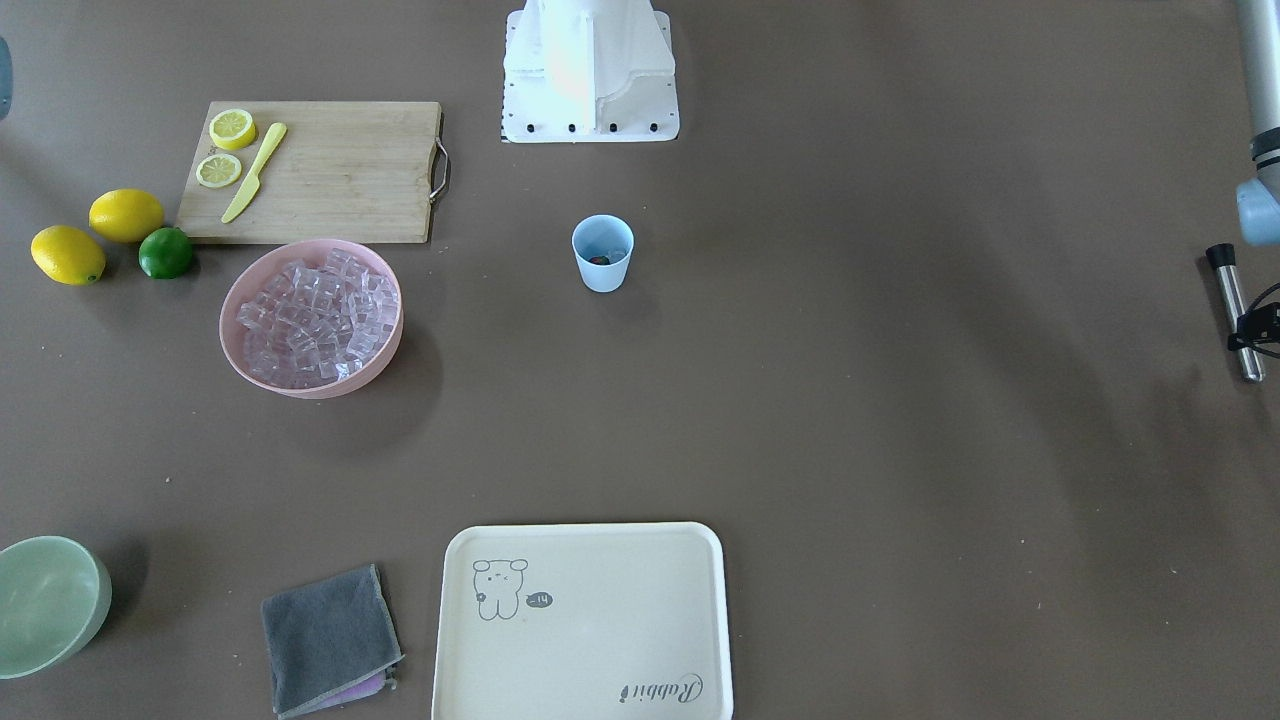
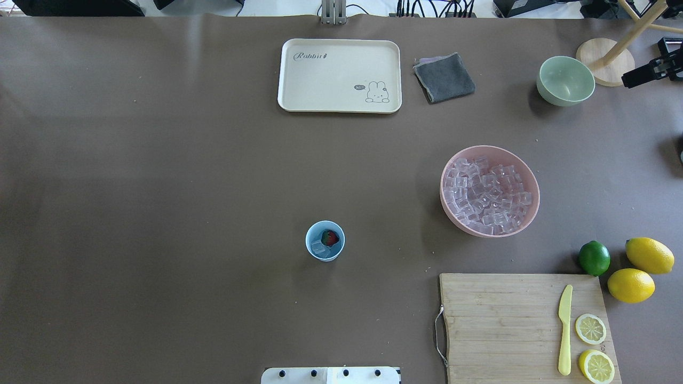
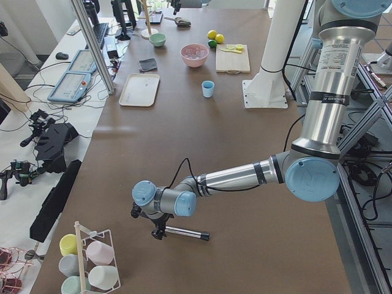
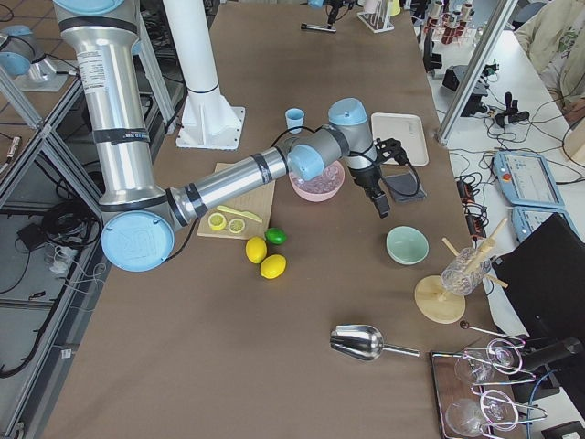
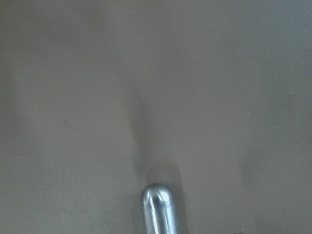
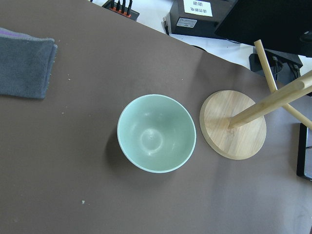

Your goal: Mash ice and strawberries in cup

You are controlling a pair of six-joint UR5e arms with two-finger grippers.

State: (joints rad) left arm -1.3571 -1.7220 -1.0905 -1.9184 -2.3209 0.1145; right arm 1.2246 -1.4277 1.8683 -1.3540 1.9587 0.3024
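Presently: left gripper [image 1: 1244, 334] closing over steel muddler [image 1: 1232, 305], for mashing; cup [image 1: 603, 276] holds ice [image 2: 318, 248], strawberry [image 2: 331, 238]; right gripper [image 4: 379, 203]: open or shut unclear

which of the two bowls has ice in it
The pink bowl, heaped with ice cubes; the pale green bowl is empty.

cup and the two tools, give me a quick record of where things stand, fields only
cup: light blue, upright, standing alone
in cup: ice and one strawberry
left tool: closing over metal rod, far from the cup
right tool: raised, near green bowl; open or shut unclear
pink bowl: full of more clear cubes
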